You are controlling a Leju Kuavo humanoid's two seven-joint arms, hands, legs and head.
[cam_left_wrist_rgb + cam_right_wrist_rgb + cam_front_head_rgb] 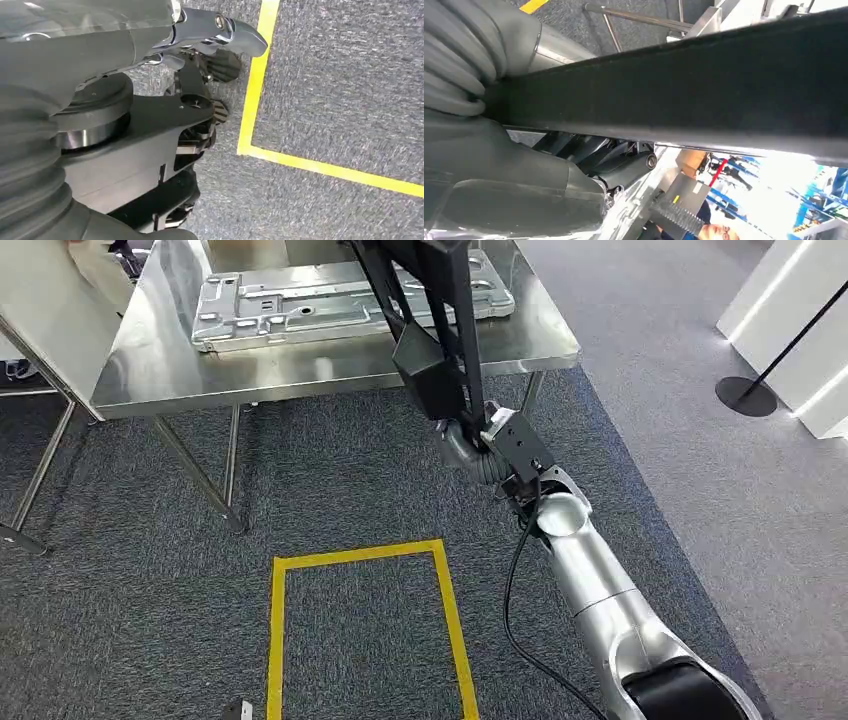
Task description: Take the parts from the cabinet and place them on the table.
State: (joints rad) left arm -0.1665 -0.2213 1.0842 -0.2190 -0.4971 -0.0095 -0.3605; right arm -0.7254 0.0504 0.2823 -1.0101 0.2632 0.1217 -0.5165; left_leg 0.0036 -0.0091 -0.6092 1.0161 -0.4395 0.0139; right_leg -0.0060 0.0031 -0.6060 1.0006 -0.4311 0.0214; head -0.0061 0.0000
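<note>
Right hand (470, 445) gripped a long black part (435, 310) reaching up over the steel table (150, 370), grey metal plate (300, 305) lay flat there, left hand (200, 65) hung over carpet, fingers curled in, holding nothing.

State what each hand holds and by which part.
The right hand grips a long black part by its lower end, the rest reaching up over the steel table. The left hand holds nothing.

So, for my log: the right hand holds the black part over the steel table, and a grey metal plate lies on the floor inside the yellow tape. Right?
Not quite. The grey metal plate lies on the steel table, not inside the yellow tape, as the head view shows. The right hand does hold the black part over the table.
</note>
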